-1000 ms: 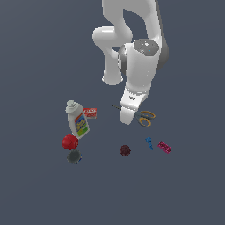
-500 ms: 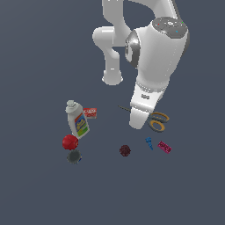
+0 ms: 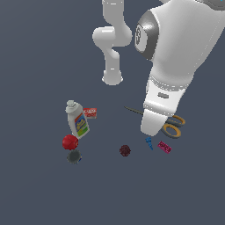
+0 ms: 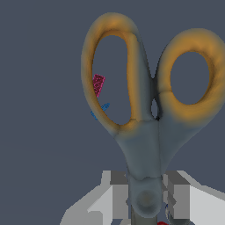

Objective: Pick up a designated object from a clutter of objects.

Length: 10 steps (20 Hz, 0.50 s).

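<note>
Where grey plastic meets the blades, blocky fingers (image 4: 145, 197) clamped on the scissors (image 4: 151, 123).

arm (image 3: 176, 48): glossy white rounded shells, fat tube links. Dark grey ring at one joint with a faint marking on it. Small dark slot on the white wrist block. Round white base. gripper (image 4: 145, 197): blocky fingers (image 4: 116, 195), white and light grey faces, darker grey edges.
</note>
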Each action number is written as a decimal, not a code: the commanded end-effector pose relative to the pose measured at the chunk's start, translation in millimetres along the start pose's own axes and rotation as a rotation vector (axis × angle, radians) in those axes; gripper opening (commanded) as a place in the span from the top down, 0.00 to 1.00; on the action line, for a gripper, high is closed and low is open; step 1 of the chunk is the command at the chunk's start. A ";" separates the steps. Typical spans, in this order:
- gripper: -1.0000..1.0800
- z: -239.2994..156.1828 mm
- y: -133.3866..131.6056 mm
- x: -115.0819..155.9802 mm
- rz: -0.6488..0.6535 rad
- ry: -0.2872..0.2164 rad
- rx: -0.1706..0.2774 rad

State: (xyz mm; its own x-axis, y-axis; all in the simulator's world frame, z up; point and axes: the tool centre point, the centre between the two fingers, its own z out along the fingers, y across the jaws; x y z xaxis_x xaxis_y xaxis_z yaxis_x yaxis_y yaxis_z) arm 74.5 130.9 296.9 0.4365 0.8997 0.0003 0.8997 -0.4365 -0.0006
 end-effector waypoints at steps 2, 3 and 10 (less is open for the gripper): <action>1.00 -14.9 10.6 11.5 0.001 0.000 0.000; 1.00 -18.7 13.4 14.6 0.001 0.000 0.000; 1.00 -40.6 29.8 32.5 0.001 0.000 -0.001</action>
State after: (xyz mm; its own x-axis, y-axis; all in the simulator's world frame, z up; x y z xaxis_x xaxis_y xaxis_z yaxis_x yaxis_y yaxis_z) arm 111.0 145.4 332.7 0.4374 0.8993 -0.0001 0.8993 -0.4374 -0.0005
